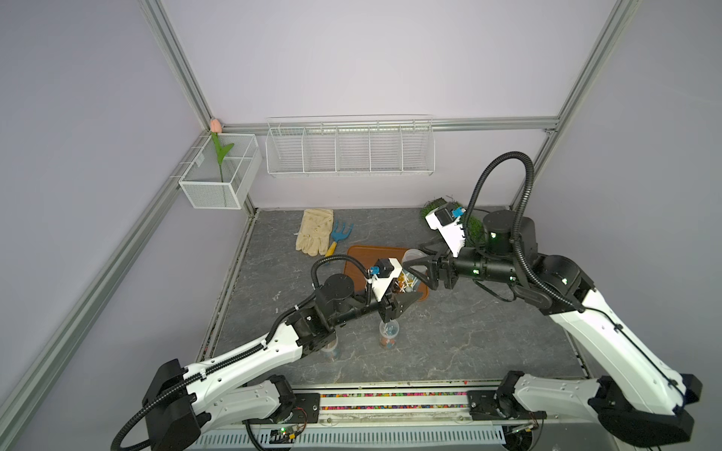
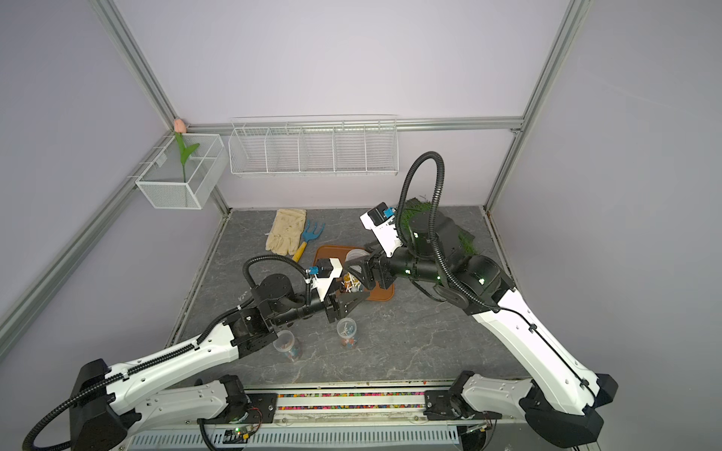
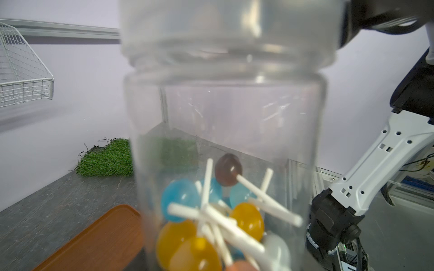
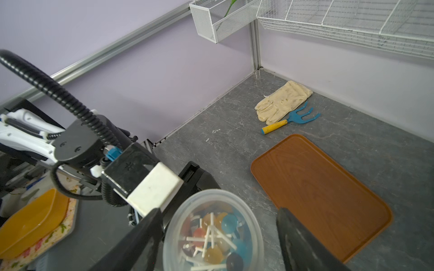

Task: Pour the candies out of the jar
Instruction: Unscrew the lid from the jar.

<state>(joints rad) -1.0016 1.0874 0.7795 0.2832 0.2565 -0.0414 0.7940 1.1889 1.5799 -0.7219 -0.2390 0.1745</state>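
Clear cylindrical jar [image 3: 223, 131] of candies [image 3: 246, 220] tight between left fingers [image 1: 404, 302]; right fingers [image 4: 141, 239] wide around lid [image 4: 212, 234].

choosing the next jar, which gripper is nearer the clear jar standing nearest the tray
Left. The left gripper is just behind that clear standing candy jar; the right gripper is farther back, over the brown tray.

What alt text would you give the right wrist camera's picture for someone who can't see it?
Seen from above, a clear jar of lollipop candies with blue, orange and brown heads is framed by the open black right claw. Beyond lie a brown tray, a glove and a blue hand rake.
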